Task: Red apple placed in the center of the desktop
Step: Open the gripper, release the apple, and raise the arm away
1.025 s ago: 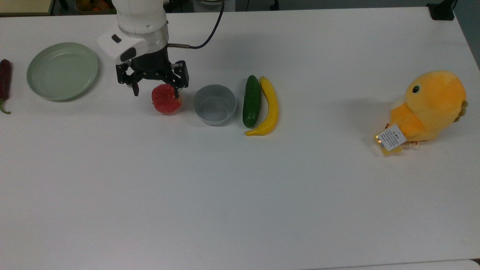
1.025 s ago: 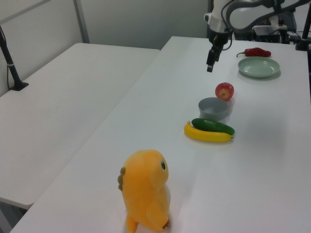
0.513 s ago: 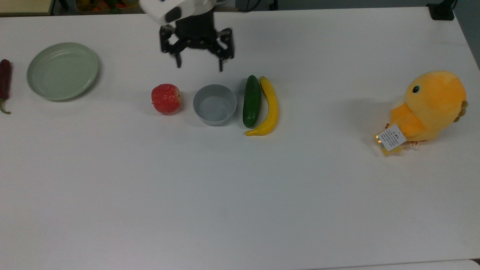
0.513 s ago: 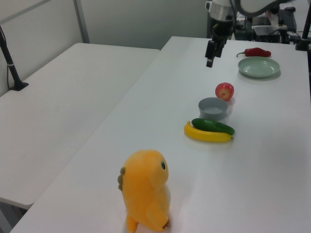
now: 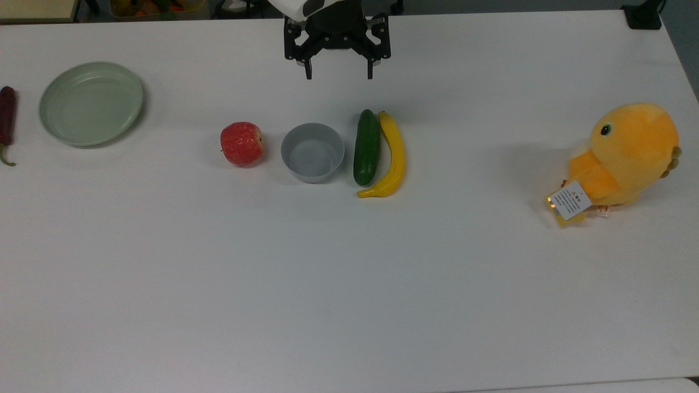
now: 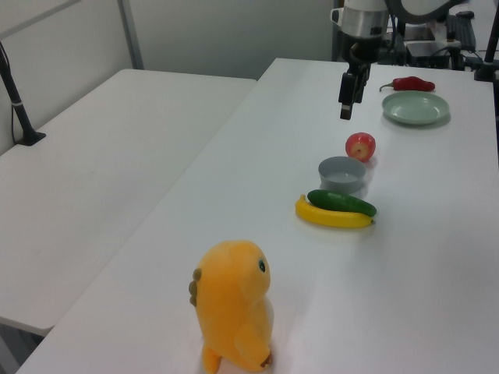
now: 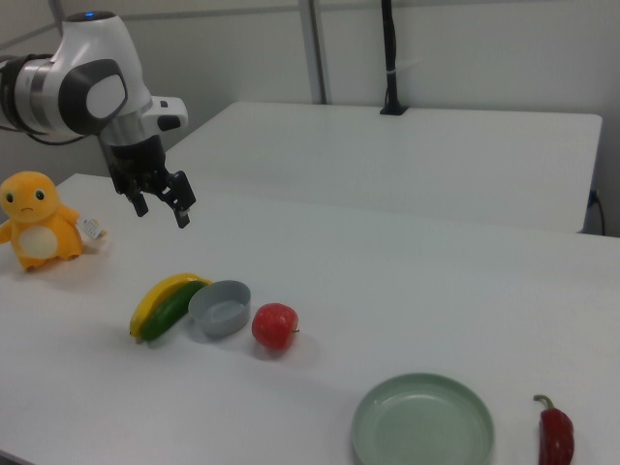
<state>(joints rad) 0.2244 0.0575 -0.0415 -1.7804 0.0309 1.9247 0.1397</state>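
Observation:
The red apple (image 5: 242,143) rests on the white desktop (image 5: 327,284), in the top view just left of a grey bowl (image 5: 312,152). It also appears as a red apple (image 6: 360,146) beyond the bowl in the left view, and as a red apple (image 7: 275,326) in the right view. My gripper (image 5: 339,75) hangs open and empty above the table's far edge, up and to the right of the apple in the top view. The gripper (image 6: 345,113) and gripper (image 7: 162,214) hover well clear of the table.
In the top view a cucumber (image 5: 366,147) and a banana (image 5: 390,155) lie right of the bowl. A green plate (image 5: 91,102) and a dark red chili (image 5: 7,123) sit at the far left, a yellow plush (image 5: 628,155) at the right.
My open gripper has lifted away from beside the apple and swung to the top view's right, toward the far edge. The apple has stayed where it was.

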